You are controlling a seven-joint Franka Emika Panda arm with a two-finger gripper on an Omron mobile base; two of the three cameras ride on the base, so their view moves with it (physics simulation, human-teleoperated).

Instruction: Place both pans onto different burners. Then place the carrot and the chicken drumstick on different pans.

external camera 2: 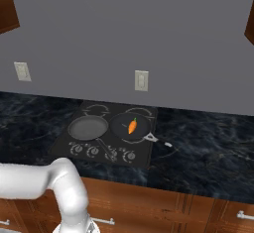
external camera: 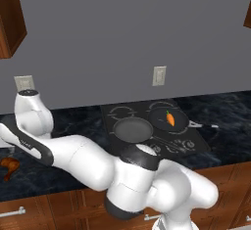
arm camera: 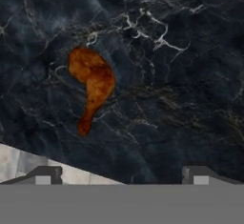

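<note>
Two dark pans sit side by side on the black cooktop (external camera: pixel 196 143). The left pan (external camera: pixel 132 129) (external camera 2: pixel 88 127) holds nothing. In the right pan (external camera: pixel 177 121) (external camera 2: pixel 121 128) lies the orange carrot (external camera: pixel 170 118) (external camera 2: pixel 132 126). Behind the pans, two burners (external camera: pixel 121 110) (external camera 2: pixel 95 109) show as bare rings. The reddish-brown chicken drumstick (arm camera: pixel 93 82) (external camera: pixel 9 166) lies on the dark marble counter far to the left of the cooktop. My gripper (arm camera: pixel 121 178) hangs above it, open, with nothing between its fingertips (arm camera: pixel 43 176). The drumstick is ahead of the tips and a little to the left.
The right pan's handle (external camera: pixel 203 125) (external camera 2: pixel 158 140) sticks out over the counter to the right. A row of knobs (external camera 2: pixel 103 152) lines the cooktop's front. The counter's front edge (arm camera: pixel 28 163) shows as a pale strip near the left fingertip. Outlets (external camera: pixel 159 76) are on the wall.
</note>
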